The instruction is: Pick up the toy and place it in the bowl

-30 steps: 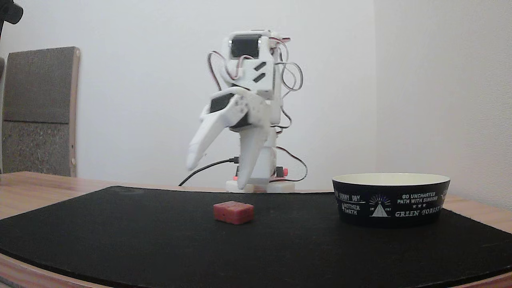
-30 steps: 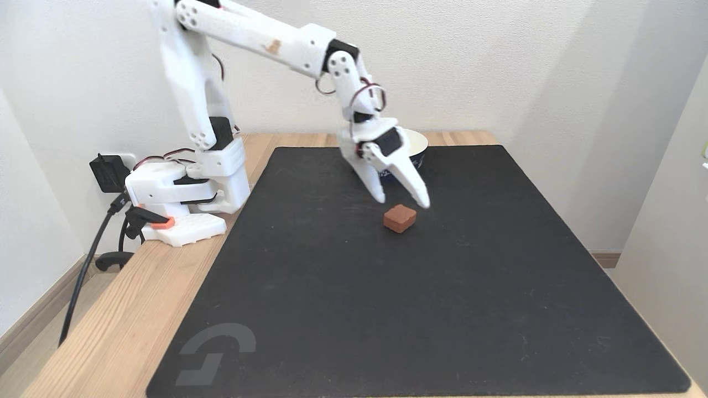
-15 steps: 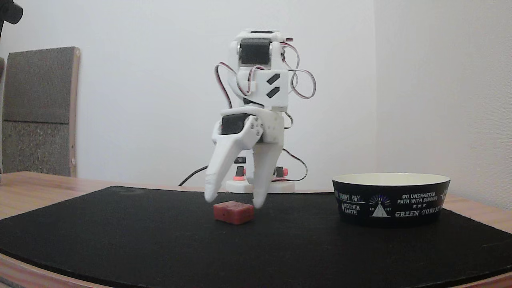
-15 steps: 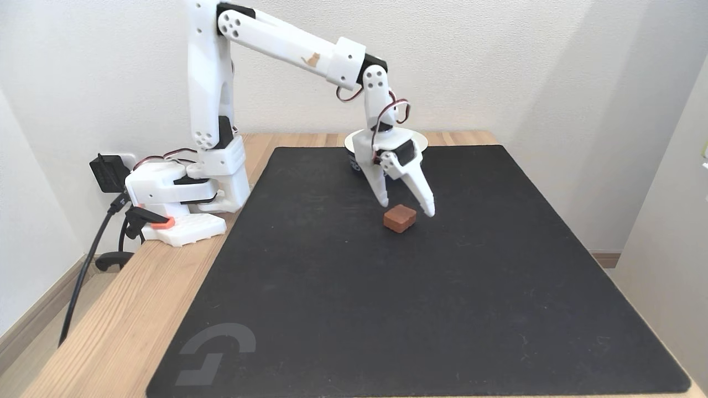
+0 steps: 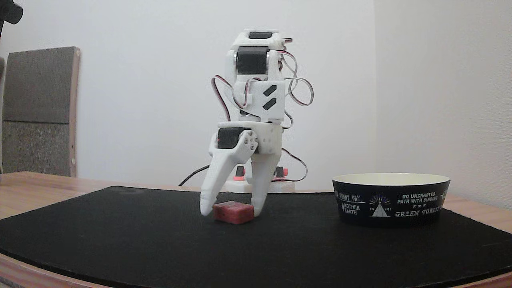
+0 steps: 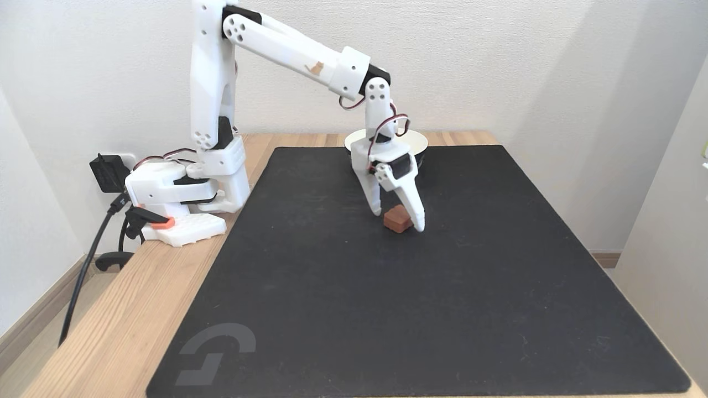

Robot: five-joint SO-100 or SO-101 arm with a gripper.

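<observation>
Leftmost in the low fixed view stands a grey padded board (image 5: pixel 39 110) against the wall, with the wooden worktop (image 5: pixel 28 188) under it and a black mat (image 5: pixel 120 240) spread across the middle. Next along, the white arm (image 5: pixel 256 92) reaches straight down, and its hand (image 5: pixel 230 211) is spread wide with one fingertip on either side of the toy (image 5: pixel 234 212), grasping nothing as yet; the toy lies flat on the mat between the tips. Further right sits the bowl (image 5: pixel 390 202), well apart from the toy. In the higher fixed view the arm's base (image 6: pixel 182 193) is at the left, the hand (image 6: pixel 399 218) straddles the toy (image 6: pixel 397 219) at the centre, and the bowl (image 6: pixel 421 145) lies beyond it, near the far edge of the mat. To do the grasp well, I would judge that the jaws should close slowly and squarely across the block's short sides, the tips kept low near the mat, so the block does not twist or squirt out; only once it is firmly pinched should the lift begin. Whether either fingertip already touches the toy is hard to make out, and in the higher view the wrist covers much of the bowl.
</observation>
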